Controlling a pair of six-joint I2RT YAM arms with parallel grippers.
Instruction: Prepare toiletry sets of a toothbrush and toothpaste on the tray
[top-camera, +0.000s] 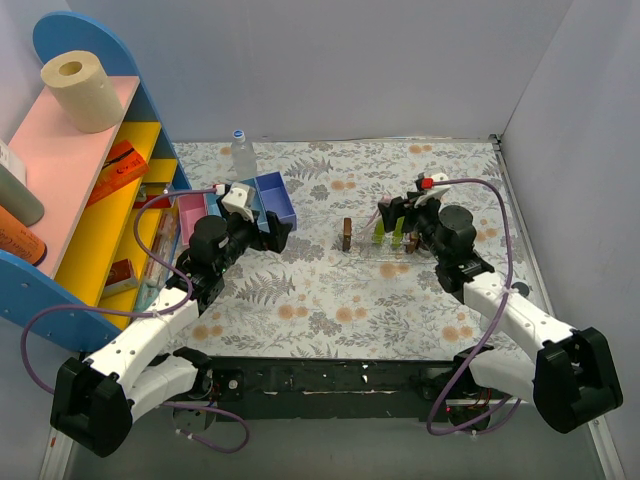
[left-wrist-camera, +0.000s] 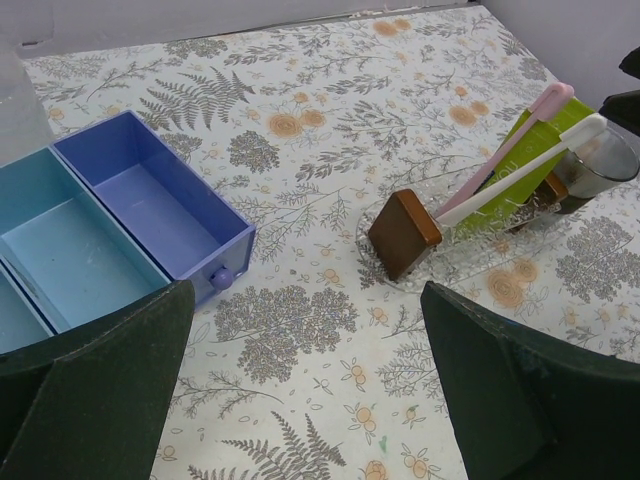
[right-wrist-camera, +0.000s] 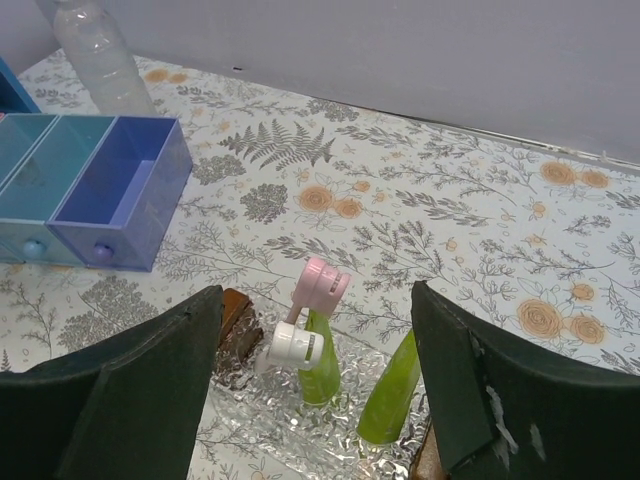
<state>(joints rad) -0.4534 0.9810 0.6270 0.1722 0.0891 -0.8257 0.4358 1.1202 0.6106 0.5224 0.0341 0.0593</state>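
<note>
The clear tray (right-wrist-camera: 250, 432) lies on the floral tabletop right under my right gripper (right-wrist-camera: 315, 400), which is open and empty. On the tray a pink toothbrush (right-wrist-camera: 324, 283) and a white toothbrush (right-wrist-camera: 293, 345) lean up together. Two yellow-green toothpaste tubes (right-wrist-camera: 322, 365) (right-wrist-camera: 390, 385) stand beside them, below my fingers (right-wrist-camera: 470, 390). In the left wrist view the tray (left-wrist-camera: 462, 265) is at the right, with the pink toothbrush (left-wrist-camera: 520, 140) and a toothpaste tube (left-wrist-camera: 525, 168) on it. My left gripper (left-wrist-camera: 310, 400) is open and empty over bare tabletop, left of the tray (top-camera: 385, 265).
A brown block (left-wrist-camera: 402, 232) stands at the tray's left end. A blue compartment box (left-wrist-camera: 150, 205) sits at the left, a clear water bottle (right-wrist-camera: 100, 55) behind it. A coloured shelf unit (top-camera: 90, 200) stands at the far left. Walls close the back and right.
</note>
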